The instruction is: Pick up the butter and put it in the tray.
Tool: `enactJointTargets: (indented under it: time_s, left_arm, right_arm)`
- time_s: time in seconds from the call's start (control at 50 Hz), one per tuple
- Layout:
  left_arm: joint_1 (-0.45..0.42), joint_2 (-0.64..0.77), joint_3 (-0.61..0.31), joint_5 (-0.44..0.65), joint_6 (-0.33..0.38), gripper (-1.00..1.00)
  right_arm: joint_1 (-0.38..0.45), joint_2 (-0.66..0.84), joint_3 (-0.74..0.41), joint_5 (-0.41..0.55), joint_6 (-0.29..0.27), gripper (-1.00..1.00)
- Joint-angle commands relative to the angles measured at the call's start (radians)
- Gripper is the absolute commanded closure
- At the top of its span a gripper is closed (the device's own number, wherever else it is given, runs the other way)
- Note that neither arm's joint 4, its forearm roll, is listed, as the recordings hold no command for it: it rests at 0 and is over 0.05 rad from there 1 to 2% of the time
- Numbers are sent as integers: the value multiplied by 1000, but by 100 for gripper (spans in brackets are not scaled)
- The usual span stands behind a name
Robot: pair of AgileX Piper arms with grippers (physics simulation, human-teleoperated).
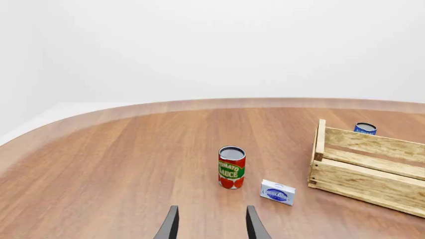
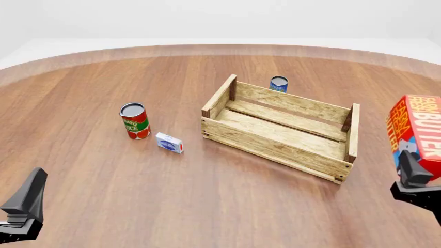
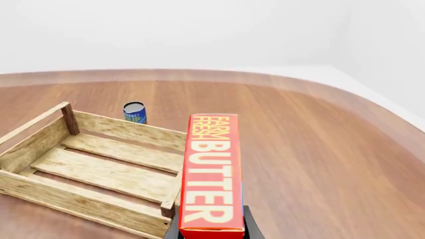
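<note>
**Butter aloft in right gripper, beside the tray's right end**

- Right gripper (image 2: 415,178): closed on the butter (image 2: 415,133), clamped at the carton's lower end. Carton stands raised above the table (image 2: 103,196), long axis running up and away from the gripper, white "BUTTER" lettering on its broad red face. In the right wrist view the carton (image 3: 212,179) fills the centre, the gripper (image 3: 211,230) showing only as dark edges on either side of its near end.
- Butter position: off the table surface, at the right edge of the front view, just outside the right short wall of the tray (image 2: 276,135). Not over the tray's interior as seen from the front.
- Tray: sits mid-table, set at an angle, slatted floor bare.
- Left gripper (image 1: 211,225): low at the near left of the table, fingers (image 1: 170,225) parted with a clear gap, holding nothing.
- Other items: tomato sauce can (image 2: 134,121) upright left of the tray; small white-blue box (image 2: 169,142) just beside the can, on its tray side; blue can (image 2: 278,83) behind the tray's far wall.
</note>
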Motion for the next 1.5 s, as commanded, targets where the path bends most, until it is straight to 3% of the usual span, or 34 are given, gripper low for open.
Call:
enactJointTargets:
  time_s: [0.02,0.5,1.04,1.5]
  left_arm:
    - [0,0,0,0,0,-100]
    - [0,0,0,0,0,-100]
    - [0,0,0,0,0,-100]
    - [0,0,0,0,0,-100]
  right_arm:
    - [41,-74,-62,90,14,100]
    - [155,5,-216,161,-30,100]
    - [259,291,-343,32,-50,100]
    - [312,451,-430,-11,-51,100]
